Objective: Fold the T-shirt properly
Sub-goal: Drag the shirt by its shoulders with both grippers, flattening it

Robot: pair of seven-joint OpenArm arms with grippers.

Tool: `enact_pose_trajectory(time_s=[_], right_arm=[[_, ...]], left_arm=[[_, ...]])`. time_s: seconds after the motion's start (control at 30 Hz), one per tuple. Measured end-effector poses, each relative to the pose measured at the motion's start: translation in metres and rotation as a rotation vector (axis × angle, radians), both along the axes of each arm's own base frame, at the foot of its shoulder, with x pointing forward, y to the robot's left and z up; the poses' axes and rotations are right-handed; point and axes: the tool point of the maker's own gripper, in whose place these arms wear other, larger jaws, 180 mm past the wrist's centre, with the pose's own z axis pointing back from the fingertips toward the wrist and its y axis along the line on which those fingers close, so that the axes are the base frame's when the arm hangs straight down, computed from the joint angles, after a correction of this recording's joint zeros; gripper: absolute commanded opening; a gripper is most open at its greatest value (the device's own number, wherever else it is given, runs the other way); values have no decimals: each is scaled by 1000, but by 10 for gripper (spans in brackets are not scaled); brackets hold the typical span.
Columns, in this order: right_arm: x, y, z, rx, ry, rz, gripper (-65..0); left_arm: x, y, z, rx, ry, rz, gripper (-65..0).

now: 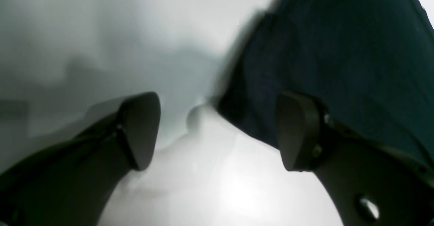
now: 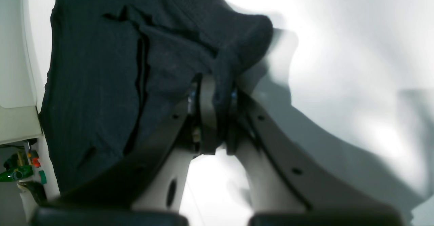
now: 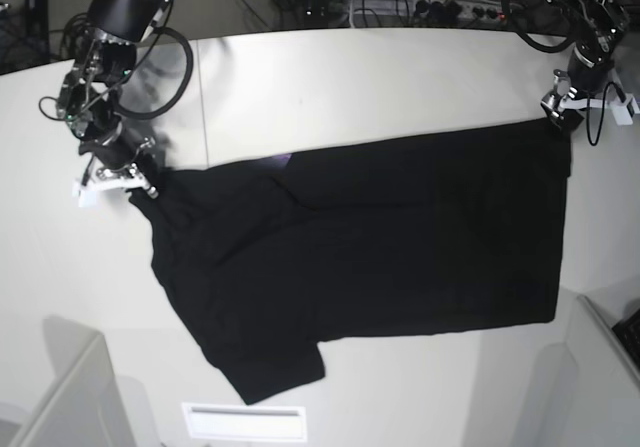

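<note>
black t-shirt [image 3: 380,237] lies spread flat, right gripper [image 2: 217,93] clamping its corner, left gripper [image 1: 217,131] agape.

The T-shirt [image 3: 380,242] is plain black across all of its spread cloth, with only a small purple fleck showing at a fold near its far edge, left of the middle. Close up, its fabric looks very dark navy-black with a faint woven texture. The table [image 3: 330,77] beneath is white, with grey shadows. The left gripper [image 1: 217,131] has matte black fingers. The right gripper [image 2: 217,117] has black fingers too.
</note>
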Motion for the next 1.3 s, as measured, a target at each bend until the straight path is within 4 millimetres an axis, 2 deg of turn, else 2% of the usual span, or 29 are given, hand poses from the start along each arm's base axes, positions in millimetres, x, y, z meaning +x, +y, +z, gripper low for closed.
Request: enact_pose_trajectory(time_s=[0.17, 0.37, 0.6, 0.63, 0.7, 0.97, 1.13, 1.3], right_arm=[[0, 1, -1, 4, 1, 1, -650], [0, 1, 0, 6, -2, -1, -650], [0, 1, 0, 5, -1, -1, -650], [0, 1, 0, 6, -2, -1, -650], [0, 1, 0, 6, -2, -1, -650], [0, 1, 0, 6, -2, -1, -650], [-1, 0, 0, 5, -1, -5, -650], [-19, -2, -1, -18, 9, -1, -650]], left_arm=[[20, 6, -6, -40, -46, 30, -138], [38, -15, -10, -55, -66, -35, -140], [48, -23, -13, -95, -108, -22, -145], [48, -23, -14, -98, -109, -20, -160], [48, -23, -16, -103, -113, -16, -234], [42, -28, -28, -139, -75, -11, -650], [39, -24, -26, -128, -46, -41, -650], [31, -17, -23, -114, 2, -78, -650]])
